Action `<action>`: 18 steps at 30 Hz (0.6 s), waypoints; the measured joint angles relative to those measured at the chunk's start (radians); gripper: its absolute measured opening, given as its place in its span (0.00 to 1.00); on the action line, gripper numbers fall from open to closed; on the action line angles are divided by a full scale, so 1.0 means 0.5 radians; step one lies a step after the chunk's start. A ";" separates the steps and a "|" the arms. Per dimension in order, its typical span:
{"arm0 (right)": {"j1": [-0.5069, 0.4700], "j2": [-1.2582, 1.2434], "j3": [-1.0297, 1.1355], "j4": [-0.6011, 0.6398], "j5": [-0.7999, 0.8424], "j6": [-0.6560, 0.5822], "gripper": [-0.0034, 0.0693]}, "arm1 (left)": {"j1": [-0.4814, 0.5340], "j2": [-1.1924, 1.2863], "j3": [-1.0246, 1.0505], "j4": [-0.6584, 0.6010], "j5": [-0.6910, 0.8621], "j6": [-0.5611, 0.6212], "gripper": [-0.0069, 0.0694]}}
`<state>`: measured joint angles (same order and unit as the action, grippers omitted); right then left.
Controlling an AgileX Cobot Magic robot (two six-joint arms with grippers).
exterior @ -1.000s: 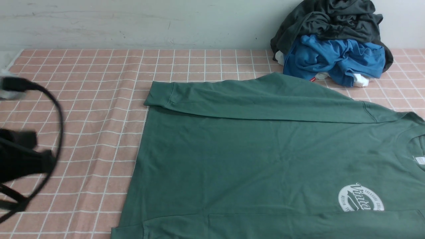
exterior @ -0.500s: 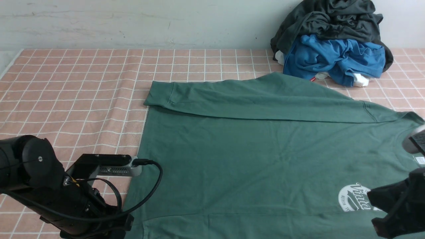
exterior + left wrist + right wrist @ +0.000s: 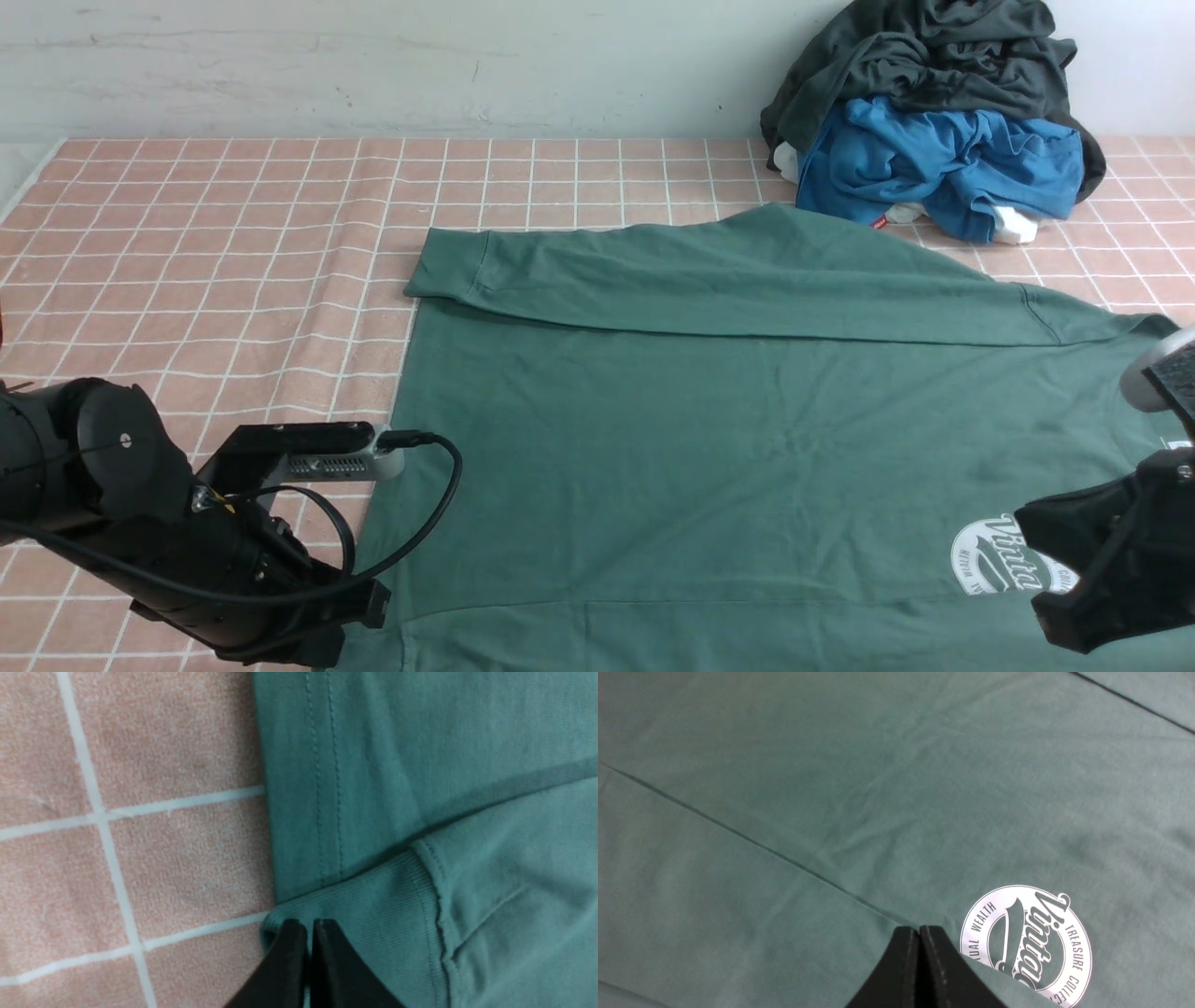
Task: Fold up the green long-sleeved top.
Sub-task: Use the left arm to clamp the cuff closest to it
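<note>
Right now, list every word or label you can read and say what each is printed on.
"Vinta", cut off by the folded-over sleeve: script across the white round logo on the dark green long-sleeved cotton top.
"UAL WEALTH", start hidden: logo's ring.
"TREASURE COLLE", rest cut off: logo's ring.
Too small to read: the small red tag on the bright blue crumpled garment.

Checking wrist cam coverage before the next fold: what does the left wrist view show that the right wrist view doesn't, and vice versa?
Left wrist only: the sleeve's ribbed cuff, the double-stitched hem, the pink checked cloth, and the left gripper shut at the cuff's edge.
Right wrist only: the white round logo, with the right gripper shut near it.
Both: the green long-sleeved top lying flat under a shut gripper.
</note>
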<state>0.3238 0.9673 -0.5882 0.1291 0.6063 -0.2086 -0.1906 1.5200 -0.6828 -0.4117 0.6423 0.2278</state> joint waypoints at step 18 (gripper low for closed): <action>0.002 0.000 0.000 0.003 -0.021 0.000 0.03 | 0.000 0.003 -0.119 0.083 0.181 0.069 0.27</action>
<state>0.3246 0.9673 -0.5882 0.1304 0.5956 -0.2088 -0.1906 1.5213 -0.7423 -0.3702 0.7326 0.2623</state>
